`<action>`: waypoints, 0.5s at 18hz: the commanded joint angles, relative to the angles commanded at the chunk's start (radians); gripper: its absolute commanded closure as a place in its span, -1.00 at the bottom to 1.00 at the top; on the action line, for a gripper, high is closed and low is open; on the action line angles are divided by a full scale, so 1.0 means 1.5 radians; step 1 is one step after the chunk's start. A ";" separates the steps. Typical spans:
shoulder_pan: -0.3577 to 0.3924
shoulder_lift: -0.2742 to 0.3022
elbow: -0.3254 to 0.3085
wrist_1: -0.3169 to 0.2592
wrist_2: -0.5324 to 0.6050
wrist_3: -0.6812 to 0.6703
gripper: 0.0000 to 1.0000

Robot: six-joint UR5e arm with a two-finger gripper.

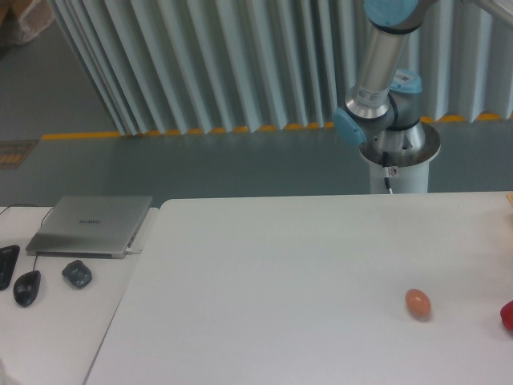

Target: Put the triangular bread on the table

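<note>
We see neither the tool nor the triangular bread here, only the arm [377, 72] behind the surface [280, 265], so we should lower gently, away from the egg [418, 303].

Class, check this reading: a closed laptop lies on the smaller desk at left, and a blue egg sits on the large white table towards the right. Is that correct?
One detail is wrong: the egg is orange-brown, not blue, as the fixed camera view shows. The closed laptop does lie on the smaller desk at left, and the egg sits on the large white table towards the right.
</note>
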 joint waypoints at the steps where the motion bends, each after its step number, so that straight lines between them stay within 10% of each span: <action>1: 0.000 0.006 0.003 -0.016 -0.005 0.000 0.60; 7: 0.002 0.033 0.007 -0.086 -0.132 -0.050 0.82; 8: -0.002 0.040 0.007 -0.086 -0.133 -0.071 0.51; 9: -0.004 0.038 0.001 -0.078 -0.130 -0.074 -0.81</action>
